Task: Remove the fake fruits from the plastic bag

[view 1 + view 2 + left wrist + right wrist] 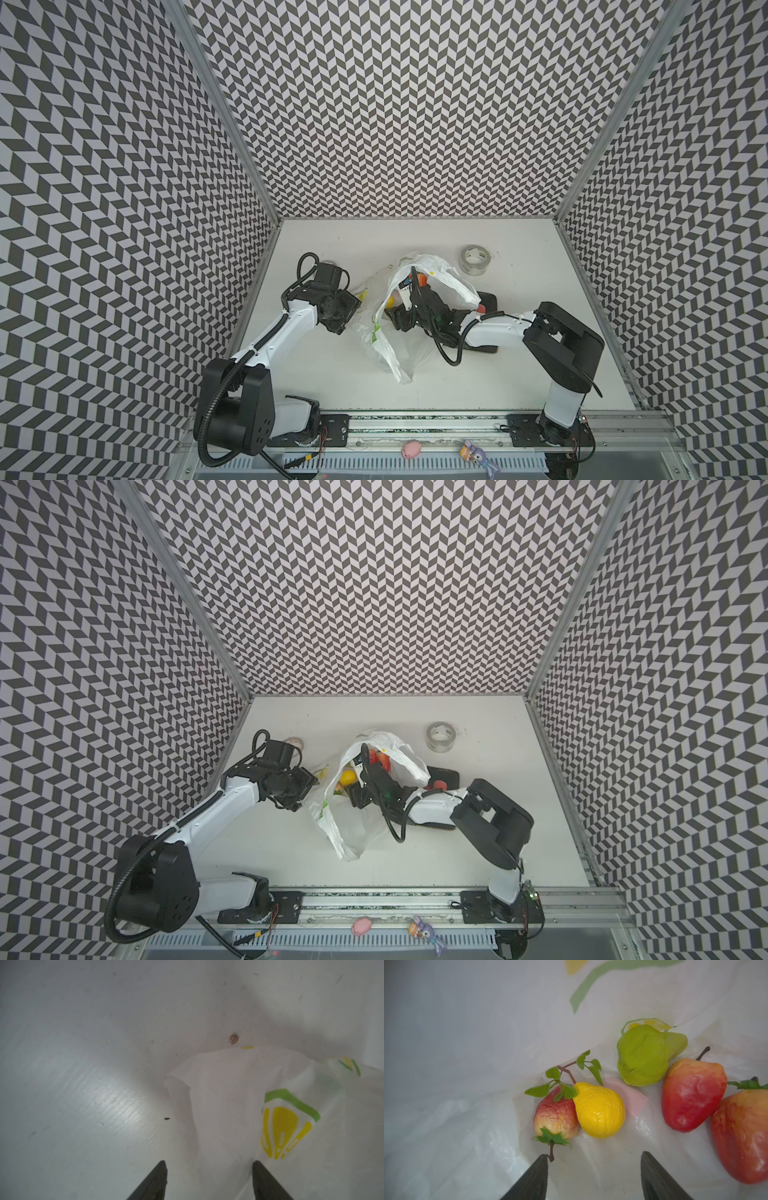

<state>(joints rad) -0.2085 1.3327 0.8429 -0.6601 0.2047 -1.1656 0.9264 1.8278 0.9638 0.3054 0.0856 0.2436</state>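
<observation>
Right tool (593, 1154) parted inside plastic bag (467, 1126) near fake fruits (600, 1109), gripping nothing, left tool (209, 1161) parted astride bag edge

Closed in on three sides by walls (415, 104) papered in a dark-grey-and-white chevron pattern, met at the back corners by bare aluminium posts (225, 112). Underneath, a flat white tabletop (353, 386), scuffed and flecked with small dark specks, faintly glossy under soft, even light. Along the near edge, a slotted aluminium rail (415, 424) running across the width.
</observation>
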